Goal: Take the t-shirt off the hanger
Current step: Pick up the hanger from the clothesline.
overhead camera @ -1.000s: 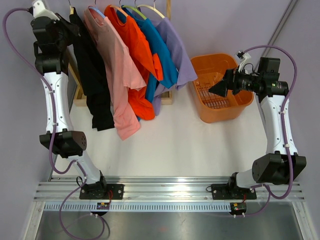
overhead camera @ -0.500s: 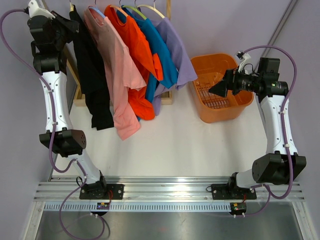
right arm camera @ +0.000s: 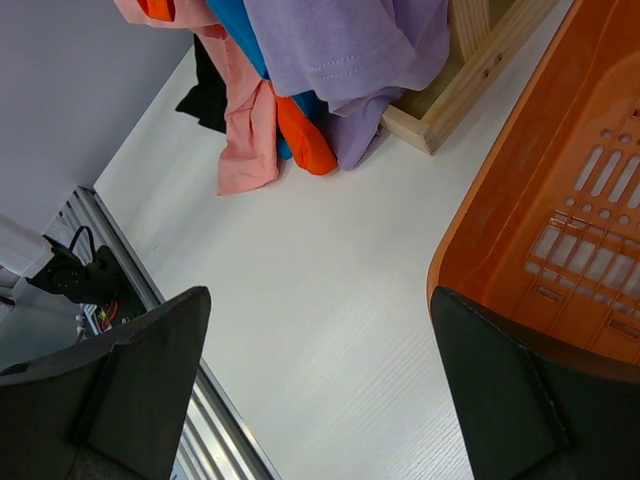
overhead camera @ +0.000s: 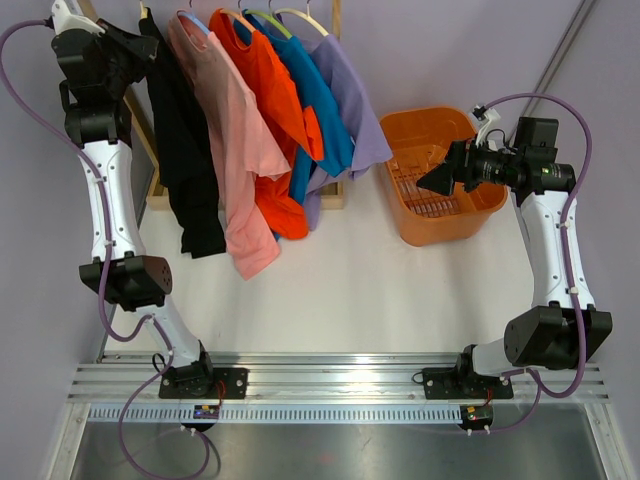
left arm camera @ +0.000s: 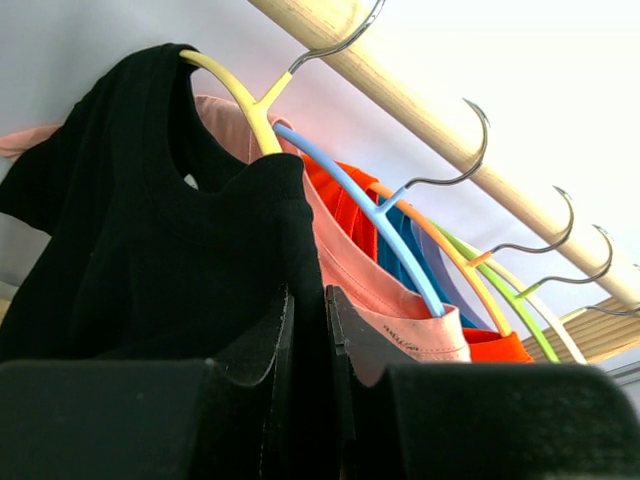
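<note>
The left gripper's [left arm camera: 308, 330] jaws clamp the black t-shirt's [left arm camera: 150, 250] shoulder just below the yellow hanger [left arm camera: 235, 95], which slopes up and away — the right gripper's [right arm camera: 320, 310] jaws gape, well apart.

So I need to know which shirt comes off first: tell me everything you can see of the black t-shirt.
The black t-shirt is plain, soft-looking cloth, hanging leftmost on the wooden rail from a yellow hanger with a wire hook. It drapes long and limp, lying against the pink t-shirt beside it. The left gripper, jaws nearly shut, seems to pinch its fabric near the collar.
</note>
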Motion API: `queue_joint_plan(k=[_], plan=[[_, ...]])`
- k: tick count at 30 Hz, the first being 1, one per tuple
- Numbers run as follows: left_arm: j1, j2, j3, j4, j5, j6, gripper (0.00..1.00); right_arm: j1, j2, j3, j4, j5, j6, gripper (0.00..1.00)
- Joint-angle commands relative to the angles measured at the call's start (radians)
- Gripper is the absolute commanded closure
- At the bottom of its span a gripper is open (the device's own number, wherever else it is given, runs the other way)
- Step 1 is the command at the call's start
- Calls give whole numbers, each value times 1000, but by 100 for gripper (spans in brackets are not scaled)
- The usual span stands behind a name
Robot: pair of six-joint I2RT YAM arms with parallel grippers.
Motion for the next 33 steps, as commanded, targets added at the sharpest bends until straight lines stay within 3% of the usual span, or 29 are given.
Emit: queue_joint_plan(k=[1, 33], plan=[[4, -5, 86, 400, 42, -30, 100, -5, -37, -5, 26, -28, -12, 1], [0, -204, -118, 481, 23, -121, 100, -5, -37, -5, 38, -43, 1, 1]])
